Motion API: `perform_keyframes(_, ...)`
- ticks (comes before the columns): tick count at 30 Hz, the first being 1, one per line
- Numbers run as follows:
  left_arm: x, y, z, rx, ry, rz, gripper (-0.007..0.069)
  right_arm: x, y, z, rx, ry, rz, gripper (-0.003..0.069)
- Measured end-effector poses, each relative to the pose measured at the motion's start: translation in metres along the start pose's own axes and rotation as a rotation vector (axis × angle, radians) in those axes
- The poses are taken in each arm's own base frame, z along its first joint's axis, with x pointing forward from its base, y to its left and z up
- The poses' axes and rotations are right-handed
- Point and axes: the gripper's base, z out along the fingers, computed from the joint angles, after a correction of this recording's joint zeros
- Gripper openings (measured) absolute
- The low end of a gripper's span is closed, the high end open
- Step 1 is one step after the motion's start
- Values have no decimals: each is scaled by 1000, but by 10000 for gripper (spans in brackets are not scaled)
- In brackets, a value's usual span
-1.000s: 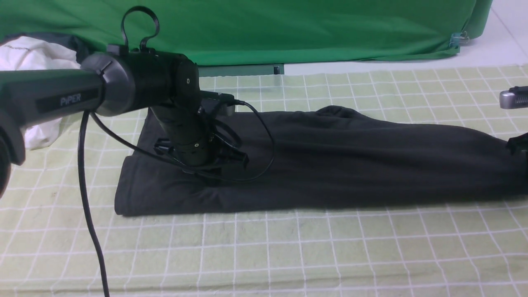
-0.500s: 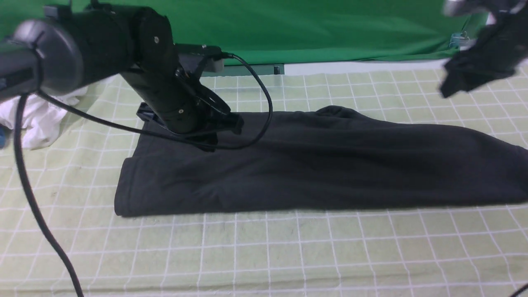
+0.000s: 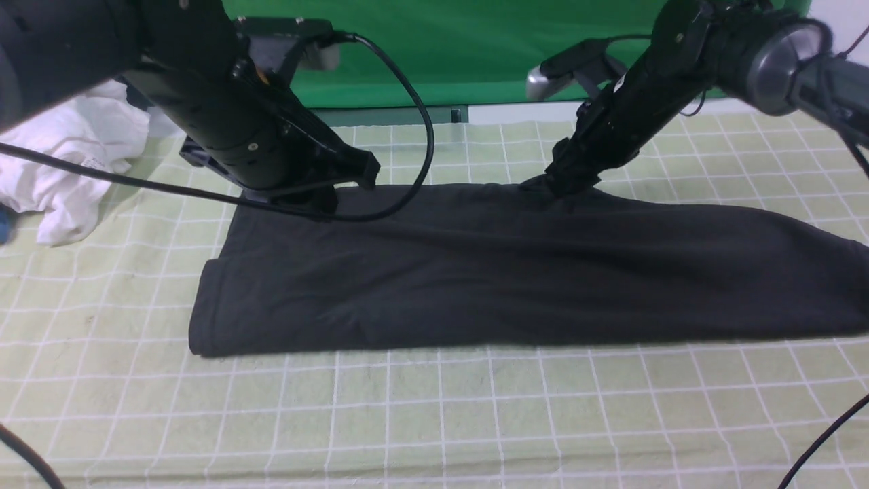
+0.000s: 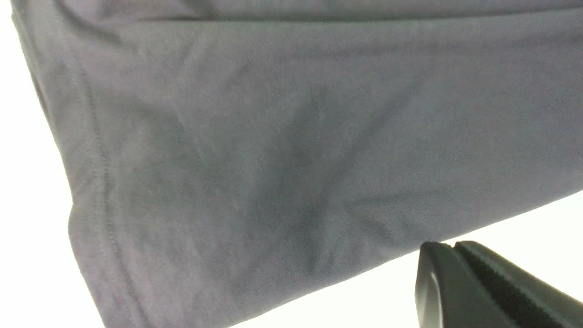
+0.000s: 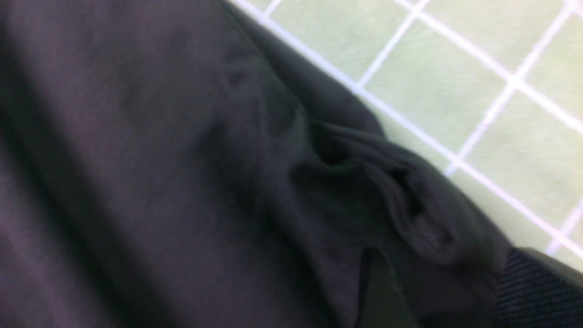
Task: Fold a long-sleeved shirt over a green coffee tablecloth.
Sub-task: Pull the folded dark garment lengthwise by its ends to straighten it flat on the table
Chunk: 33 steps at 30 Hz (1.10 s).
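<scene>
The long-sleeved shirt (image 3: 516, 272) lies as a long dark band, folded lengthwise, across the green coffee tablecloth (image 3: 434, 414). My left gripper (image 3: 363, 175) hangs shut and empty high above the left part of the shirt; in the left wrist view its fingertips (image 4: 451, 250) meet beside the shirt (image 4: 273, 136). My right gripper (image 3: 560, 182) reaches down to a raised bump on the shirt's far edge, near the middle. In the right wrist view the right gripper (image 5: 455, 291) stands open, its jaws either side of a bunched fold (image 5: 410, 200) of the shirt.
A crumpled white garment (image 3: 61, 163) lies at the far left on the tablecloth. A plain deep-green backdrop (image 3: 509, 47) hangs behind the table. A cable (image 3: 424, 129) loops off the left wrist above the shirt, and another cable (image 3: 828, 435) crosses the near right corner.
My left arm has lifted off the shirt and risen nearly straight up. My right arm has swung in from the right edge down onto the bump at the shirt's far edge.
</scene>
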Motion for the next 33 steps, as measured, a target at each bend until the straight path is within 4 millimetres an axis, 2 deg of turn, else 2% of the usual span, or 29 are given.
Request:
perform_keyframes(12,-1,1,-3,-10,-21,-5,11,2,3,13,-13,25,-9,346)
perform_keyframes(14,-1,1,-3,-10,-21,-8,11,4,2,18,-17,37,-7,317)
perform_keyframes(16,-1,1,-3,-10,-21,-8,11,5,2,21,-19,39,-5,176)
perform_keyframes(18,-1,1,-3,-10,-21,-8,11,3,2,19,-16,30,-6,73)
perform_keyframes(20,-1,1,-3,-10,-20,-8,11,0,1,16,-4,22,-15,40)
perform_keyframes(28,-1,1,-3,-13,-20,-7,11,-19,-4,-8,49,-40,-55,33)
perform_keyframes(32,0,1,-3,-14,-17,-5,11,-20,-5,-7,58,-52,-56,53)
perform_keyframes(33,0,1,-3,-14,-15,-5,11,-20,-6,-4,67,-55,-60,94)
